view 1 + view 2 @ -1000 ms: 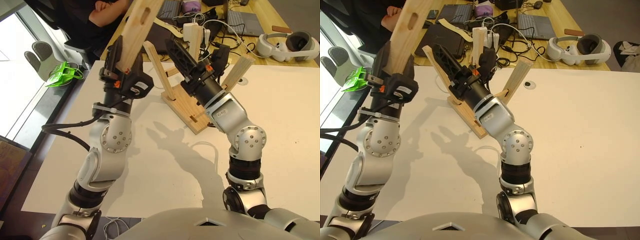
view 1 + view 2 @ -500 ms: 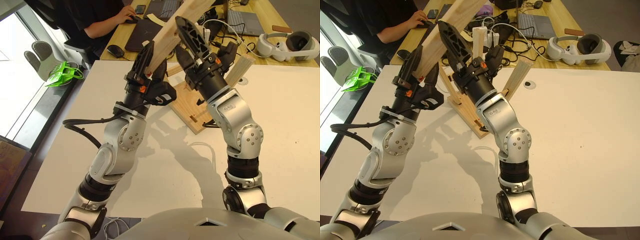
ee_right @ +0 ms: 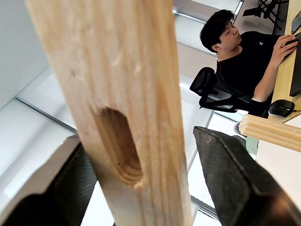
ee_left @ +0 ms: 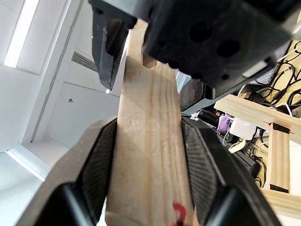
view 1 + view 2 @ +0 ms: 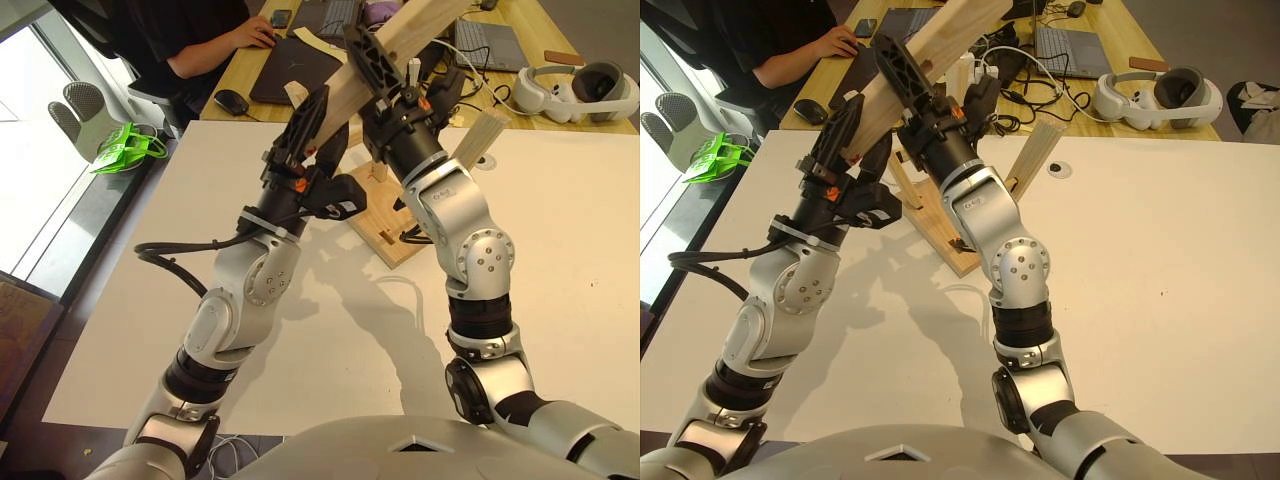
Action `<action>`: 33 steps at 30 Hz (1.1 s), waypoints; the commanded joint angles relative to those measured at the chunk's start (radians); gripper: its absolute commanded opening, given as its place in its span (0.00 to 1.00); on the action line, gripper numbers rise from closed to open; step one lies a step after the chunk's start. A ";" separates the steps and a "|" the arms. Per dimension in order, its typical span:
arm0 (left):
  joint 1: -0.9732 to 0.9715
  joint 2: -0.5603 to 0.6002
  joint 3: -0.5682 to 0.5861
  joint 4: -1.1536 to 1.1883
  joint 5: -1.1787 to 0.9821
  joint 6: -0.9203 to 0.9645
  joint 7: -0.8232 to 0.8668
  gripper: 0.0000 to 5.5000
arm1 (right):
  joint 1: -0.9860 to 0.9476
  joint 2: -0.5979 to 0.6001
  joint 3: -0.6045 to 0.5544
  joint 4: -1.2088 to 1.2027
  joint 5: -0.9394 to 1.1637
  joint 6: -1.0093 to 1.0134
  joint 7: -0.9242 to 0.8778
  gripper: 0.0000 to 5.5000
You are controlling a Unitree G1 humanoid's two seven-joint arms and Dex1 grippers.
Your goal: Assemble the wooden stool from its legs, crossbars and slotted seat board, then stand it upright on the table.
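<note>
Two tools are sharing one loose stool leg (image 5: 955, 25) above the surface (image 5: 560, 260). The left tool (image 5: 315, 115) is gripping the leg's lower part, its pads pressing tight against both narrow edges. The leg's long axis is running diagonally upward from there, away from the robot and toward its right. Higher along that axis, the right tool (image 5: 398, 58) is straddling the leg with its fingers standing apart, one side showing a clear gap, so it is not yet clamping. A mortise hole in the leg is sitting just between those fingers. The seat board (image 5: 385, 225) is lying flat on the surface below the raised leg, just behind both arms, with a fitted leg (image 5: 478, 140) slanting up out of it on the right. The right arm is looking nearer to the board, so the leg is probably passing to that arm, and its fingers will need to be closing squarely across the leg's width first.
</note>
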 commanded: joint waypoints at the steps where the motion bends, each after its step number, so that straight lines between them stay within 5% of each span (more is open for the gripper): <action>1: 0.007 -0.007 0.023 0.022 0.027 -0.013 -0.018 0.37 | -0.136 0.158 0.008 -0.005 -0.022 -0.010 -0.019 0.50; 4: 0.012 -0.009 0.029 0.025 0.039 -0.018 -0.026 0.37 | -0.137 0.154 0.016 -0.009 -0.036 -0.008 -0.029 0.42; 10: 0.016 -0.017 0.039 0.030 0.048 -0.030 -0.047 0.37 | -0.133 0.160 0.013 -0.006 -0.048 -0.011 -0.037 0.41; 23: 0.036 -0.037 0.089 -0.020 -0.036 -0.090 -0.085 0.74 | -0.131 0.144 0.008 -0.003 -0.066 -0.012 -0.036 0.40; 33: 0.028 -0.062 0.284 -0.144 -0.392 0.041 -0.275 0.98 | -0.220 -0.186 -0.189 0.091 -0.169 0.106 0.136 0.40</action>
